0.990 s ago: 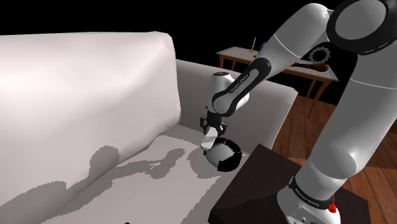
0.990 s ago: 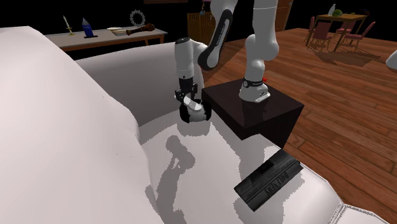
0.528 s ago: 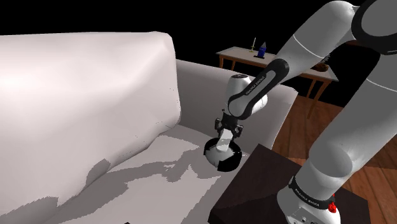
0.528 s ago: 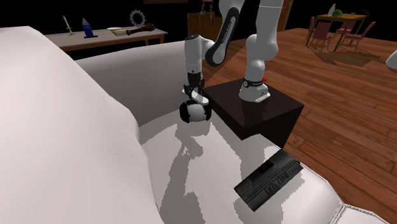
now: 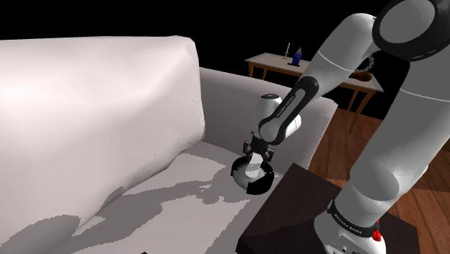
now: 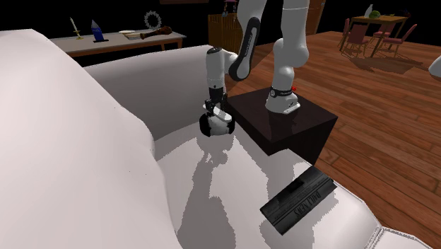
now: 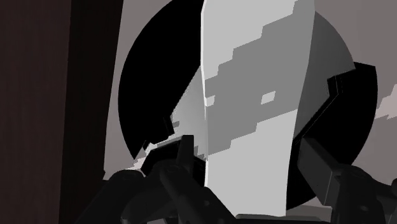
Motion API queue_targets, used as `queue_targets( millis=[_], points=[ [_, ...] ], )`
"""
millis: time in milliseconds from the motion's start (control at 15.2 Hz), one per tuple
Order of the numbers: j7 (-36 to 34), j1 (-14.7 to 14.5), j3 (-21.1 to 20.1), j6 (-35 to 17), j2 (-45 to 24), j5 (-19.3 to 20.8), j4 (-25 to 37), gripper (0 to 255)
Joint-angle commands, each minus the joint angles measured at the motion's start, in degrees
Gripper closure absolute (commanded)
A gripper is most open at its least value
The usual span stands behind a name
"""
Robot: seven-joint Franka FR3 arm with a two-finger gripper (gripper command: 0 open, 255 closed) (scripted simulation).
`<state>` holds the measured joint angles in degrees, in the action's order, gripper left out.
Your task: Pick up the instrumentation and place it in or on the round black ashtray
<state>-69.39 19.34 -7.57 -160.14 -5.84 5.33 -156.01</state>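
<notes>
A: What had altered over that last second?

B: The arm had swung the white instrument across the sofa seat and brought it down. A second before, it had hung to one side of the round black ashtray and above it. Now, in the shoulder view, it sat right over the bowl with its lower end down inside the rim.

A: And the jaws?

B: They were closed on the instrument. In the wrist view the two black fingers pressed the pale slab from either side, and the ashtray's dark disc lay directly behind it.

A: So was it delivered?

B: Not quite, it seemed. The piece stood in or just over the ashtray, close beside the dark stand, but whether it touched the bottom could not be told. The carry looked finished. What remained was for the jaws to part and the hand to lift straight up without dragging the piece back out.
</notes>
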Motion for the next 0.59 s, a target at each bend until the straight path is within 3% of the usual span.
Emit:
queue_targets(
  millis=[0, 264, 528],
  points=[
    [-1.0, -0.2, 0.4, -1.9, -2.1, 1.2, 0.2, 255],
    [-3.4, -1.3, 2.2, -6.1, -7.3, 4.3, 1.1, 255],
    [-3.3, -1.4, 2.2, -6.1, -7.3, 4.3, 1.1, 255]
  ],
)
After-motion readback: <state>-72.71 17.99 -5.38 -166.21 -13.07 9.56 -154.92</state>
